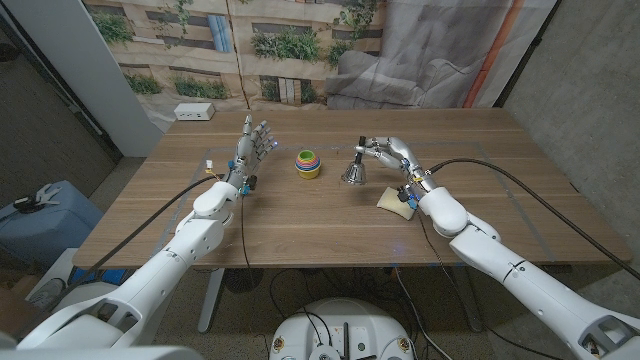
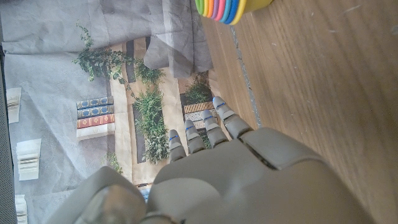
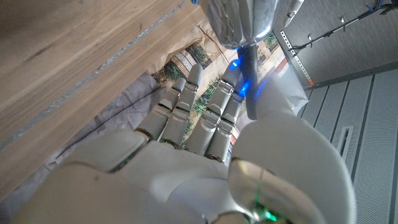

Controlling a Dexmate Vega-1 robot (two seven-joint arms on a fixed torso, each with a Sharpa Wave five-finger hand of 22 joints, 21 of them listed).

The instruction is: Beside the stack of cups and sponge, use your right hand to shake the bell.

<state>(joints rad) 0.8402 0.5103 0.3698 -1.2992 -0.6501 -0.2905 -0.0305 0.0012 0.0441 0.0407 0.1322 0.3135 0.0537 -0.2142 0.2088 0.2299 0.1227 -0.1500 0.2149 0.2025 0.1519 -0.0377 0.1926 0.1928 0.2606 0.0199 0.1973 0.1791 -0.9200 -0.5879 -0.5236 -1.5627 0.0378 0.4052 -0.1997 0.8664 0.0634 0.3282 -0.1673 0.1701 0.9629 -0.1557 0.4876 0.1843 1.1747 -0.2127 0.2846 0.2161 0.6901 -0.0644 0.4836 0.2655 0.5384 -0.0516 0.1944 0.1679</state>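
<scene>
A small silver bell (image 1: 352,173) with a dark handle stands right of the stack of coloured cups (image 1: 308,163) at mid table. My right hand (image 1: 392,152) reaches in from the right, and its fingertips (image 1: 366,147) meet the handle's top. In the right wrist view the handle of the bell (image 3: 242,22) runs between the fingers (image 3: 186,106) and the thumb (image 3: 273,93), pinched there. I cannot tell if the bell is off the table. A yellow sponge (image 1: 394,200) lies partly under my right wrist. My left hand (image 1: 255,146) stands open left of the cups (image 2: 230,7), fingers (image 2: 205,127) apart and holding nothing.
A white box (image 1: 195,111) sits at the table's back left corner. The wooden table (image 1: 300,225) has bare wood in front of the cups and bell. A printed backdrop hangs behind the far edge. A blue container (image 1: 40,215) stands on the floor at the left.
</scene>
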